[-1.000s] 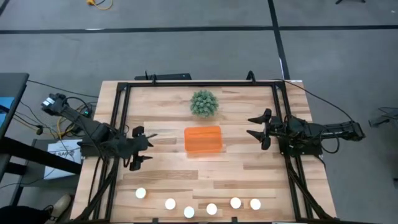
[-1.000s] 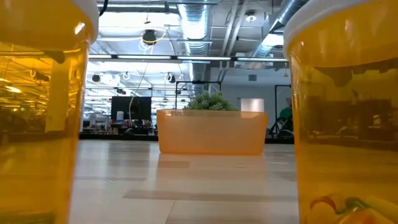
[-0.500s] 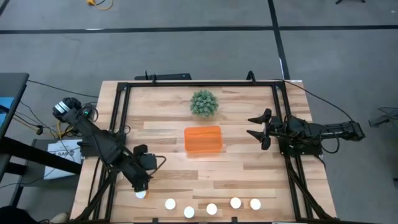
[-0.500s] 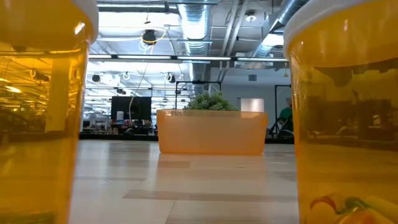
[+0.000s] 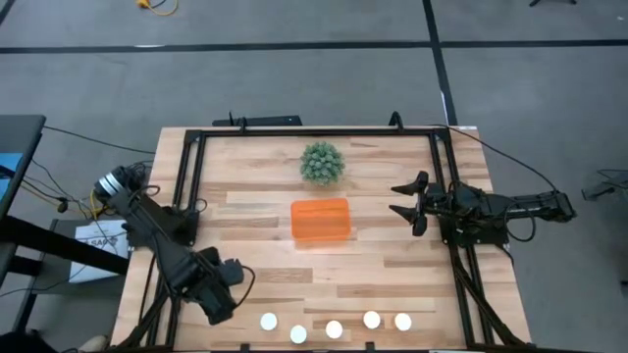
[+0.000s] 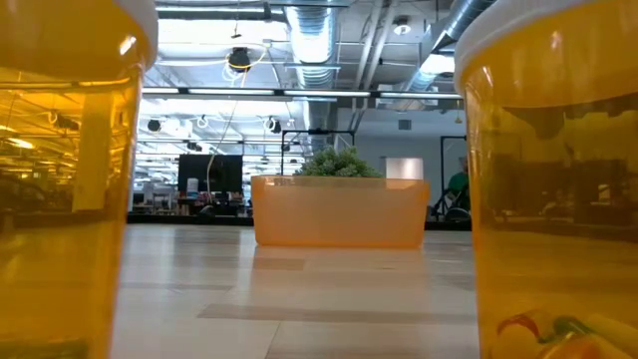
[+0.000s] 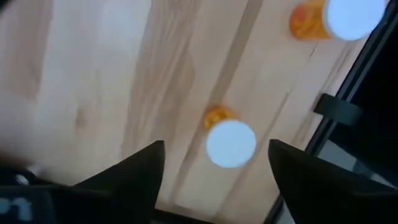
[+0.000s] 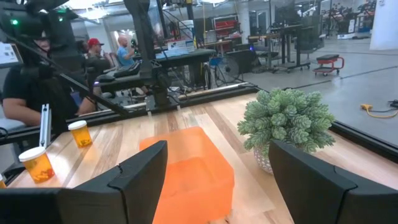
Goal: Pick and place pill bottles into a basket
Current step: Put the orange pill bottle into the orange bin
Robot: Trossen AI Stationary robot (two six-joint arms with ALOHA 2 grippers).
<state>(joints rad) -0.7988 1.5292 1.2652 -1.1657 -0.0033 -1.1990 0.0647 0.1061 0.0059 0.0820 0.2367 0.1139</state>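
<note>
The left gripper [image 5: 228,289] hangs low over the near left corner of the pale wooden slatted table [image 5: 392,265], its two dark fingers [image 7: 130,171] spread wide and holding nothing. Straight beneath it, in the left wrist view, stands one small amber pill bottle with a round white cap [image 7: 229,142], between the fingers but not touched by them; the arm hides that bottle from above. A second bottle [image 7: 339,17] stands farther along, close to the black metal frame rail [image 7: 348,109].

Four more white caps [image 5: 334,329] sit in a loose row along the near edge, well apart from the small rectangular translucent orange plastic basket [image 5: 320,221] at the table's middle. Just behind the basket stands a round green spiky plant [image 5: 321,163].

The right gripper [image 5: 400,199] waits at the right side, fingers parted and empty, facing the basket. Beyond the left side, people [image 8: 37,81] sit at desks.
</note>
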